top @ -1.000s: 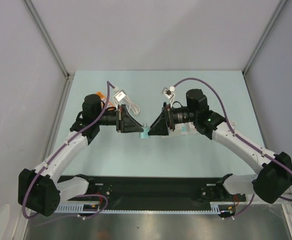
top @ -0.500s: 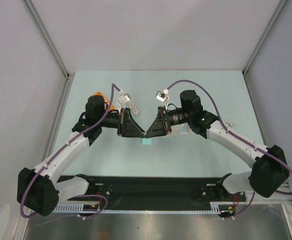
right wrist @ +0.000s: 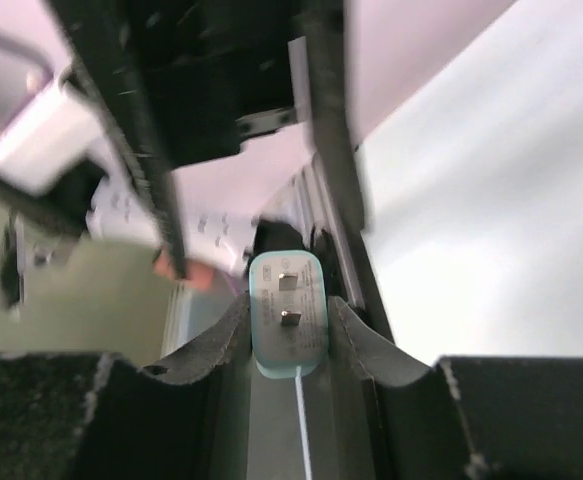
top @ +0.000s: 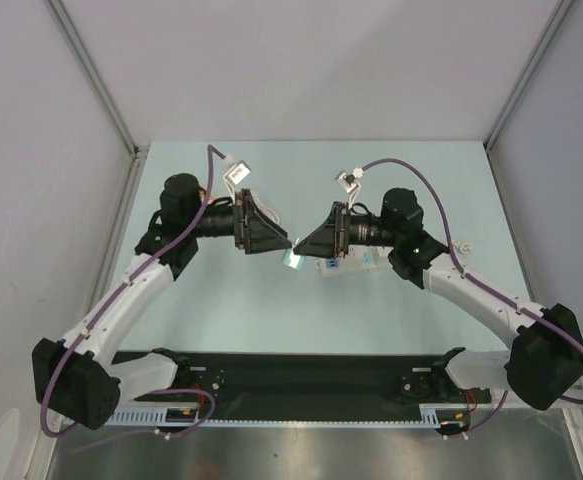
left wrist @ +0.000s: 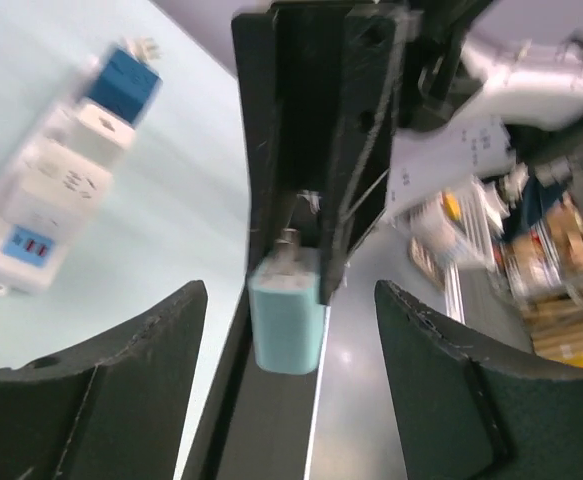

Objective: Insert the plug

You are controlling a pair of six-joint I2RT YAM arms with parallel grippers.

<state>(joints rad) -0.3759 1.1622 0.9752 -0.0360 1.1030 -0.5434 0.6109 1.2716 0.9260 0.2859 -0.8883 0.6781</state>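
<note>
The light blue plug (right wrist: 288,312) sits between my right gripper's (right wrist: 289,315) fingers, its two metal prongs facing the wrist camera. In the top view the plug (top: 293,261) hangs at the right gripper's (top: 304,250) tip, above the table. My left gripper (top: 281,243) faces it from the left, tip to tip. In the left wrist view the left gripper (left wrist: 289,300) is open wide, and the plug (left wrist: 288,322) hangs ahead of it without touching the left fingers (left wrist: 121,370). The white power strip (left wrist: 46,195) lies on the table to the left in that view.
The power strip (top: 343,264) lies on the pale green table under my right wrist, with a blue adapter (left wrist: 123,80) plugged in at its far end. White cables lie behind the left arm, and a small white box (top: 237,172) is mounted on the left gripper. Grey walls enclose the table.
The two grippers are still tip to tip, and both have moved up slightly in the top view. The plug is higher in the top view than half a second ago.
</note>
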